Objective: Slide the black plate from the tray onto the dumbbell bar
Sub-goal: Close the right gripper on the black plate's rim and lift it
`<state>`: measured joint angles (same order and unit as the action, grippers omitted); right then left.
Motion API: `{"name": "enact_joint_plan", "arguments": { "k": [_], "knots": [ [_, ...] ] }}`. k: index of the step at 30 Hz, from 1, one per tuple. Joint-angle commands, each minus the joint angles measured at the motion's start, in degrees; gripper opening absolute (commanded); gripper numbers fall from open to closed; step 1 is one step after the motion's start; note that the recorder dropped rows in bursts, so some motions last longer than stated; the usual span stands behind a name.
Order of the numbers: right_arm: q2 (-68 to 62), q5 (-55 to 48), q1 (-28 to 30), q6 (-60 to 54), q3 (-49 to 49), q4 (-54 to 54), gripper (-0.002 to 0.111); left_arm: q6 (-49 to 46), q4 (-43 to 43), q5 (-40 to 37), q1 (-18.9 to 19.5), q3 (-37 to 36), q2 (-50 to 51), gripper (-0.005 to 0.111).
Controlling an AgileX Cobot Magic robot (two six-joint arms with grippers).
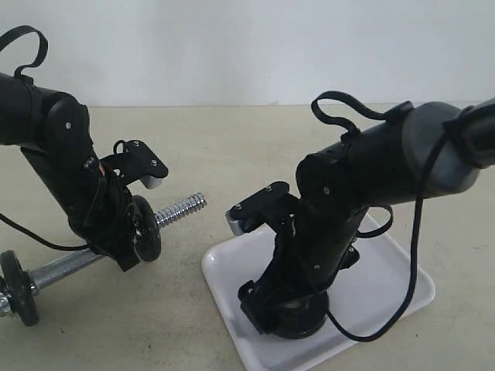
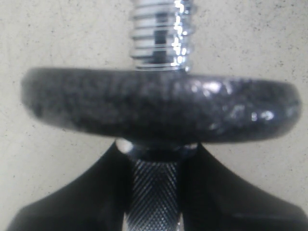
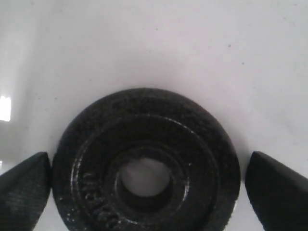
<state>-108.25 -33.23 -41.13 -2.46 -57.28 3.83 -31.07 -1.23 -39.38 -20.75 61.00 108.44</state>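
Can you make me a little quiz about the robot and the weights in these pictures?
1. True or false: the right hand is squeezing the black plate that lies on the white tray.
2. What is the left hand gripping? A) a cup B) the dumbbell bar C) nothing
3. Fill in: ___ black plates already sit on the bar.

Key:
1. False: its fingers stand open on either side of the plate.
2. B.
3. Two: one next to the left hand, one at the far end.
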Motion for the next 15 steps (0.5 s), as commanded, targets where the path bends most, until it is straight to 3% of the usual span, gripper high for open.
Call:
{"name": "enact_joint_plan", "arguments": {
  "k": [1, 10, 15],
  "knots": [
    [-1.13, -2.07, -0.05, 3.42, 0.58, -2.12, 0.101, 0.17, 0.17, -0.74, -0.46, -0.66, 0.92, 0.004],
    [-1.74, -2.57, -0.05, 5.97, 0.58, -5.48, 0.098, 0.17, 0.17, -0.74, -0.46, -0.66, 0.92, 0.004],
    [-3.27, -2.93, -0.05, 5.87, 0.58, -6.70, 0.065, 0.17, 0.17, -0.52, -0.46, -0.66, 0.92, 0.004]
  ]
}}
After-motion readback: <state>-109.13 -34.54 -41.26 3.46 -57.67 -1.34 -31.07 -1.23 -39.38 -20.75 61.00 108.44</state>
